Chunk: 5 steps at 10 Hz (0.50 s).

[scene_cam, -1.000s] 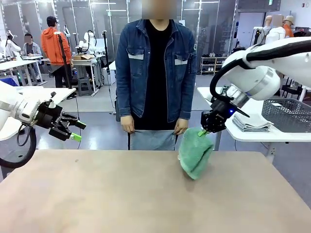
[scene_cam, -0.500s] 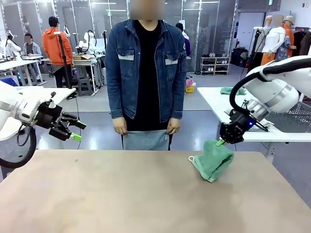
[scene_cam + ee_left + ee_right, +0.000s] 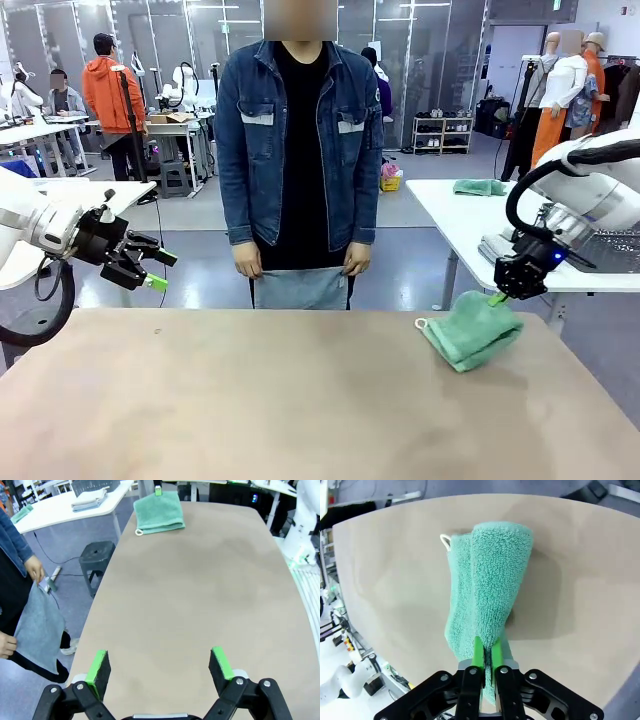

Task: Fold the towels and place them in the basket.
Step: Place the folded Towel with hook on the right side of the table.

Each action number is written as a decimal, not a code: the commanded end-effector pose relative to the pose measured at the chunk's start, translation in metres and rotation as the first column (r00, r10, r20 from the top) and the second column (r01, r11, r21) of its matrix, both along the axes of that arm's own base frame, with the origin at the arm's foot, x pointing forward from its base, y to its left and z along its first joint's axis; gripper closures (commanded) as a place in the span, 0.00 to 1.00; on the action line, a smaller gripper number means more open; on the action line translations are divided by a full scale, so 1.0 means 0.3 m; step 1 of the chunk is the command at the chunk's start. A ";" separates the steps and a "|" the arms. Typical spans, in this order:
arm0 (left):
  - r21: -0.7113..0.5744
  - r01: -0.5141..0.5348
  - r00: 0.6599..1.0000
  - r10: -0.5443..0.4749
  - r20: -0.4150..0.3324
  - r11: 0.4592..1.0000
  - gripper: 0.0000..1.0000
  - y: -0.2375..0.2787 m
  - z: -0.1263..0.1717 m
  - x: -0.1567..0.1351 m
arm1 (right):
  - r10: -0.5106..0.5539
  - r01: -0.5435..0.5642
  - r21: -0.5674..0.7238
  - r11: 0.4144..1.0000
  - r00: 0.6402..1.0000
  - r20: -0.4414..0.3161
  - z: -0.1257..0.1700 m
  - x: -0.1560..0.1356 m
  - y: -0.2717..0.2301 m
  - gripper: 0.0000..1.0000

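A folded mint green towel [image 3: 472,329] lies on the brown table [image 3: 280,400] near its far right edge, its white loop at its left corner. My right gripper [image 3: 498,297] is shut on the towel's right top edge; in the right wrist view the green pads [image 3: 478,653] pinch the mint green towel [image 3: 490,585]. The left wrist view shows the same green towel [image 3: 159,512] far off. A person at the far side holds a pale grey-blue towel [image 3: 303,288] by its top corners, also seen hanging as a grey-blue towel [image 3: 40,627]. My left gripper [image 3: 158,270] hovers open above the table's left side. The dark grey basket [image 3: 600,236] stands on the white side table.
A white side table [image 3: 470,215] at the right carries the basket, a stack of folded towels [image 3: 505,248] and another green cloth [image 3: 478,187]. A black stool [image 3: 102,560] stands between the tables. The person [image 3: 298,150] stands close against the far edge.
My right gripper has carried the mint green towel rightward and lower, from hanging in the air at mid-right to resting near the right edge. The left arm has stayed still.
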<state>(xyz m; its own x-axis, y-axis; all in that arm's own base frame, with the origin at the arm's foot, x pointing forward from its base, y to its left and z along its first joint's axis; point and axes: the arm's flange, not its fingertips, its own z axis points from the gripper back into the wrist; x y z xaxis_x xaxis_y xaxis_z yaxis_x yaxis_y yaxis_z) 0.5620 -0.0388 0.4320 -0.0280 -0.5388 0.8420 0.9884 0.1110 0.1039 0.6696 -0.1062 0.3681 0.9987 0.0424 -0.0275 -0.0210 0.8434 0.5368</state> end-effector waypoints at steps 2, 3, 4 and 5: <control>-0.002 0.006 1.000 -0.006 0.002 1.000 0.00 -0.003 0.004 -0.005 | -0.038 0.040 -0.088 0.995 0.999 0.024 0.039 -0.016 0.020 0.71; -0.002 0.006 1.000 -0.006 0.002 1.000 0.00 -0.003 0.004 -0.005 | -0.042 0.046 -0.121 0.992 0.999 0.032 0.037 -0.011 0.025 0.55; -0.002 0.006 1.000 -0.006 0.002 1.000 0.00 -0.003 0.004 -0.005 | -0.055 0.061 -0.173 0.983 0.998 0.038 0.041 -0.009 0.030 0.51; -0.002 0.006 1.000 -0.006 0.002 1.000 0.00 -0.003 0.004 -0.005 | -0.075 0.084 -0.240 0.967 0.996 0.049 0.046 -0.010 0.028 0.35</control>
